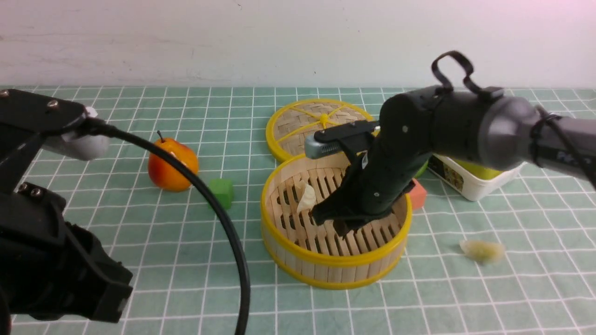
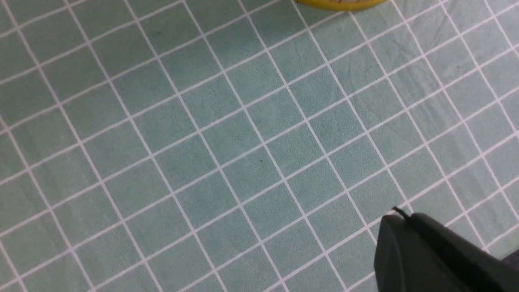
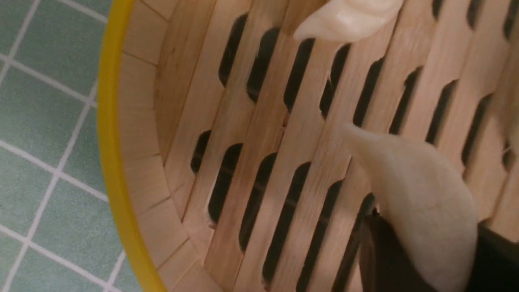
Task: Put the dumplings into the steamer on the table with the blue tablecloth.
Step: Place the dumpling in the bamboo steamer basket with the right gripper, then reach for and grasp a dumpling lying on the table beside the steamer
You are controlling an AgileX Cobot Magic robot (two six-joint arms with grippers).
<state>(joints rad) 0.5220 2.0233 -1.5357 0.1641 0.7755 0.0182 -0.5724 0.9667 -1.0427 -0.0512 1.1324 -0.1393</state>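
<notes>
The steamer [image 1: 335, 260] stands mid-table on the blue tablecloth [image 1: 186, 260]. One dumpling [image 1: 307, 197] lies on its slatted floor, and in the right wrist view that dumpling [image 3: 348, 18] sits at the frame's edge. My right gripper [image 1: 342, 223] reaches down inside the steamer. There a second dumpling [image 3: 417, 194] fills the gap between the dark fingers of my right gripper [image 3: 425, 227], just above the slats. A third dumpling [image 1: 482, 250] rests on the cloth to the right of the steamer. My left gripper [image 2: 399, 217] hangs shut and empty over bare cloth at the near left.
The flat woven lid [image 1: 316, 125] lies behind the steamer. An orange-red fruit [image 1: 172, 163] and a green cube [image 1: 221, 191] sit to the left. A red block [image 1: 417, 194] and a white tub [image 1: 475, 177] sit to the right, under my right arm. The left arm's cable [image 1: 233, 242] arcs across the near cloth.
</notes>
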